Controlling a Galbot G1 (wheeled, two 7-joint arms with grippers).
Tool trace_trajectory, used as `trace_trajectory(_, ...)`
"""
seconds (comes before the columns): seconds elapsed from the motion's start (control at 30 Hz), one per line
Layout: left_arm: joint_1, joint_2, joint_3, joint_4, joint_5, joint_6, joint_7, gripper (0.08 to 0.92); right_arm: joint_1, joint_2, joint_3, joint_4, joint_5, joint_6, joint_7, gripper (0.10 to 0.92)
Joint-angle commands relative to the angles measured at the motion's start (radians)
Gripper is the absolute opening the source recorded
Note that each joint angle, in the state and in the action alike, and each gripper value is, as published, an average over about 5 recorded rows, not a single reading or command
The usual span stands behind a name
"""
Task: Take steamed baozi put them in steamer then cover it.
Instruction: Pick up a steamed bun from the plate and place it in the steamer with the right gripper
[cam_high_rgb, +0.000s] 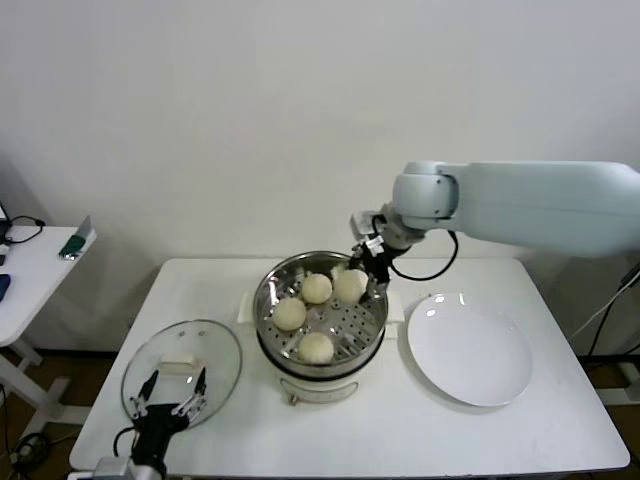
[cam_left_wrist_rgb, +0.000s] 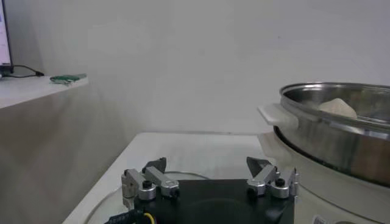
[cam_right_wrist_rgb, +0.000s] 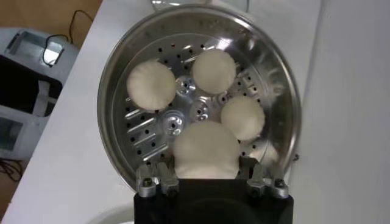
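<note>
White wall backs a white table, and on it stands the steamer, a shiny steel pot with a perforated tray on a white base. Four steamed baozi are in the tray: three lie free, toward the middle and the front, and the fourth is at the far right side of the pot. The right gripper reaches in from the right over the rim, its fingers clamped on either side of that fourth bun, which in the right wrist view fills the space between them just above the tray. To the right of the pot, near it but apart, lies a flat white plate. To the left lies a glass lid with a pale handle, flat on the table. The left gripper hangs low over the near edge of that lid, fingers spread wide apart with nothing between them
</note>
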Motion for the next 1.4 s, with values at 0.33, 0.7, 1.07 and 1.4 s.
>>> trace_trajectory(0.33,0.001,-0.002,0.001,-0.002,-0.001,0.002,0.0,0.823,-0.119,0.055,-0.014,-0.028,-0.08,-0.06,0.078,0.687)
trace_trajectory(0.7,-0.002,0.0,-0.003,-0.001,-0.006,0.002,0.0,0.823,-0.147,0.063,-0.007,-0.056,-0.092,-0.061,0.087,0.694)
trace_trajectory(1.07,-0.005,0.0,-0.004,-0.005,-0.013,0.009,0.0,0.823,-0.076,0.018,0.029,-0.052,0.0,0.031,0.009,0.821)
trace_trajectory(1.4,-0.009,-0.002,0.001,-0.011,-0.019,0.023,0.005,0.823,-0.194,-0.194,0.38,-0.038,0.261,-0.051,0.276,0.823)
